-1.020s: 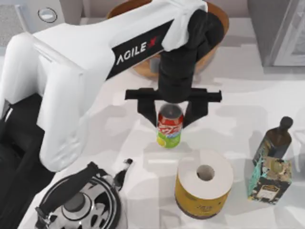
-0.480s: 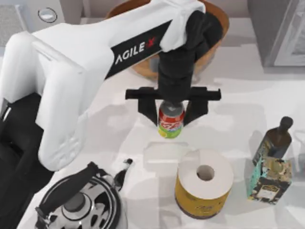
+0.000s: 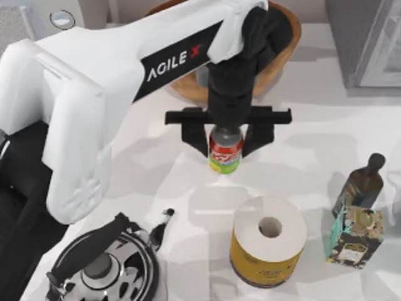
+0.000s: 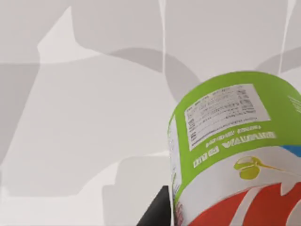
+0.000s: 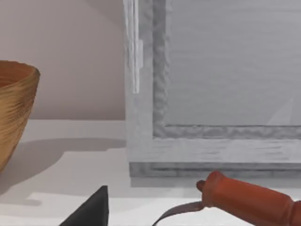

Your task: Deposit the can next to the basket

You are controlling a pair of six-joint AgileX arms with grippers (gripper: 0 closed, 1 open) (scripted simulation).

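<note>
Since a second ago we've carried the can (image 3: 225,152) closer to the basket (image 3: 283,55), left gripper (image 3: 226,142) jaws clenched on its sides from above, can clear of the tabletop (image 3: 313,144) for set-down beside it.

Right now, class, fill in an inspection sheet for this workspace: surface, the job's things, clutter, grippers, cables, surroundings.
Surface: white table, shadowed in patches.
Job's things: can upright between the left gripper's fingers, just in front of the wicker basket at the table's back edge.
Clutter: yellow-wrapped paper roll; kettle at front left; dark bottle with a patterned box on the right; orange-handled tool.
Grippers: left gripper closed on the can; right gripper's dark fingertip seen, state unclear.
Cables: nothing seen.
Surroundings: grey framed panel behind the table.
</note>
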